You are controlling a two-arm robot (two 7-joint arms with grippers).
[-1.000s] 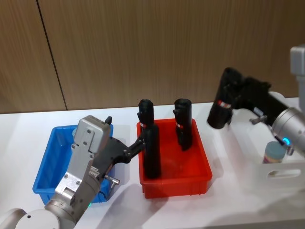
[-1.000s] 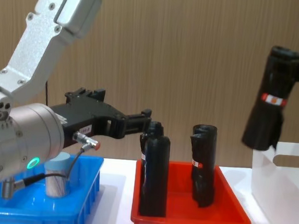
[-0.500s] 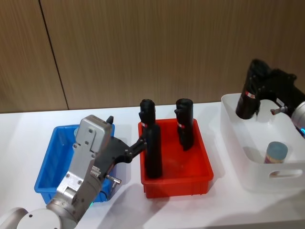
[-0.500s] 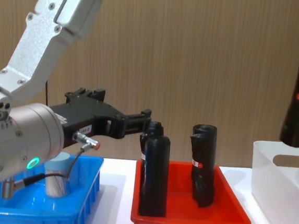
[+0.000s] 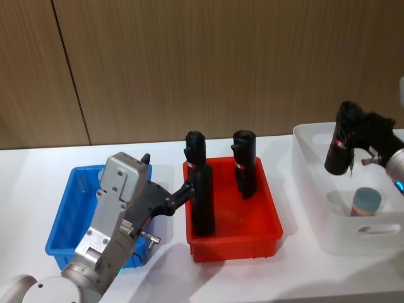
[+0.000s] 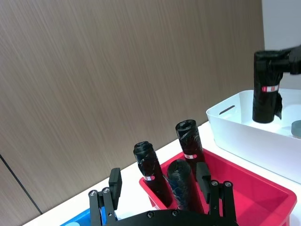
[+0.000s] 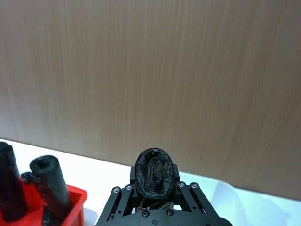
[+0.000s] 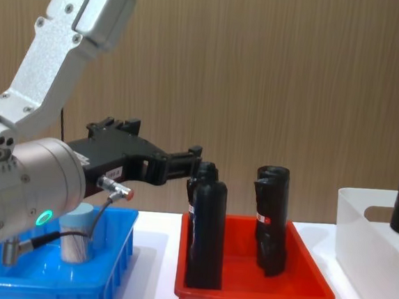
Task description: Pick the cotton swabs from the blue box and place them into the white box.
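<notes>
The white box (image 5: 315, 189) stands at the right end of the table (image 5: 38, 170), with the red bin (image 5: 265, 221) in the middle and the blue box (image 5: 60, 221) at the left.

The left gripper (image 5: 183, 192) hovers between the blue box and the red bin, its fingers (image 6: 115, 181) spread apart and holding nothing; it has not shifted over the last second.

The right gripper (image 6: 277, 66) is clenched on a black roll (image 5: 338, 148), held upright. A second ago this roll hung above the table between the red bin and the white box; it is now over the white box interior and lower, its bottom end below the rim in the chest view.

Three black rolls (image 5: 202, 202) stand in the red bin, unchanged.

One tub of cotton swabs (image 5: 366, 202) sits in the white box, near its front wall. Another (image 8: 76, 240) stands in the blue box, behind the left arm.
</notes>
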